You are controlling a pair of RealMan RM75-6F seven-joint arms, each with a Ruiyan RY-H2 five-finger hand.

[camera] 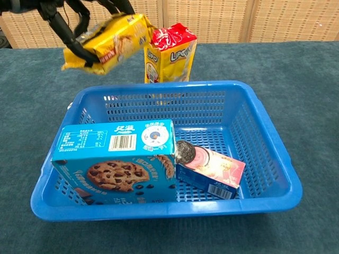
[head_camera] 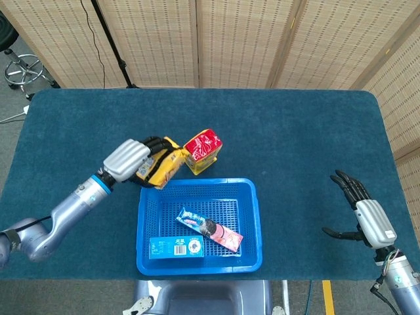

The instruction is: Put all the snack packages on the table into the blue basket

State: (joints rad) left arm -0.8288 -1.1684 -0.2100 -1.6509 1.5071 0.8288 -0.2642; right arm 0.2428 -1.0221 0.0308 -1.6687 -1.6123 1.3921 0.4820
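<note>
L hand (head_camera: 131, 159) grips the yellow snack pack (head_camera: 159, 169) w/ fingers wrapped round its middle, carried in the air just off the back-left corner of the blue basket (head_camera: 252, 216); pack sticks out past the fingertips toward the basket. In chest view the pack (camera: 106, 42) tilts, one end drooping: looks like a light, soft foil pouch, prob. crinkly and a bit slippery, contents likely crushable, so a mid-body wrap w/o hard squeeze seems right. Just beyond the hand's fingertips stands the red-yellow bag (head_camera: 202, 150) on the worktop (head_camera: 295, 131), upright, near the basket's back rim, not yet in. Inside the basket: cookie box (camera: 119, 164) and pink pack (camera: 209, 169). R hand (head_camera: 364, 213) is well apart, fingers spread, holding nothing.
</note>
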